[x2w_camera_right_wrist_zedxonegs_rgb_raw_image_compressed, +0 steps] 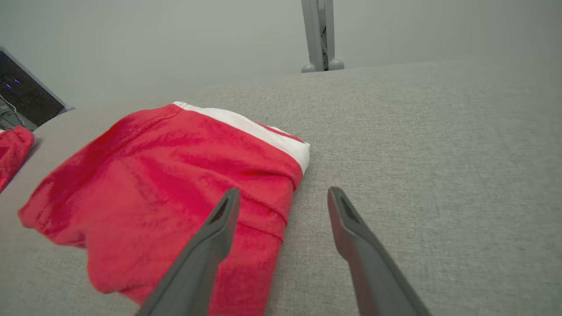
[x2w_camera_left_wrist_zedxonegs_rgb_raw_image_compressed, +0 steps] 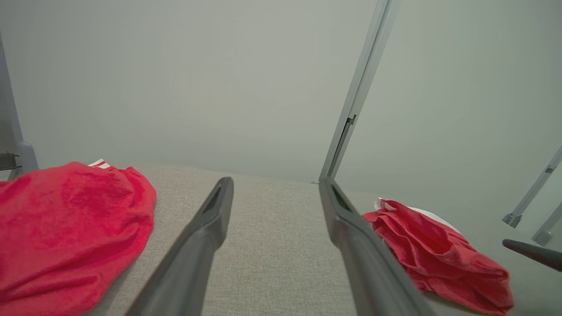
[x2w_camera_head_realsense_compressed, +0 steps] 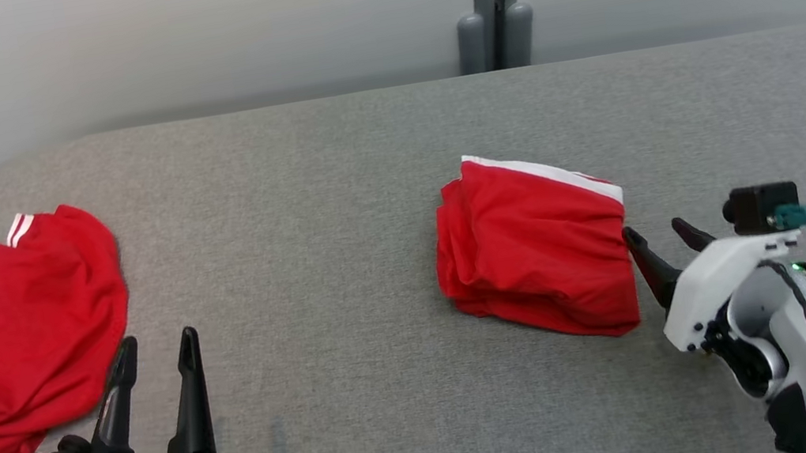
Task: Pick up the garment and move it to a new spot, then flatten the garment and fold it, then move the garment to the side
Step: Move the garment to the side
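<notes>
Head view: right hand [x2w_camera_head_realsense_compressed: 655,227] is moving, released and raised, just beside the folded red garment [x2w_camera_head_realsense_compressed: 535,255] on the desk [x2w_camera_head_realsense_compressed: 308,233]. Released too, the left hand [x2w_camera_head_realsense_compressed: 156,342] is near a crumpled red garment [x2w_camera_head_realsense_compressed: 11,333].

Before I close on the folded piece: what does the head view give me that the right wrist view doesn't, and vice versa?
Head view: the left gripper, open, and more of the crumpled garment. Right wrist view: a dark screen at far left, and up close, one finger over the folded garment's edge, the other over bare grey cushion. Both: the right gripper, open, the folded garment with its white band, and the post.
</notes>
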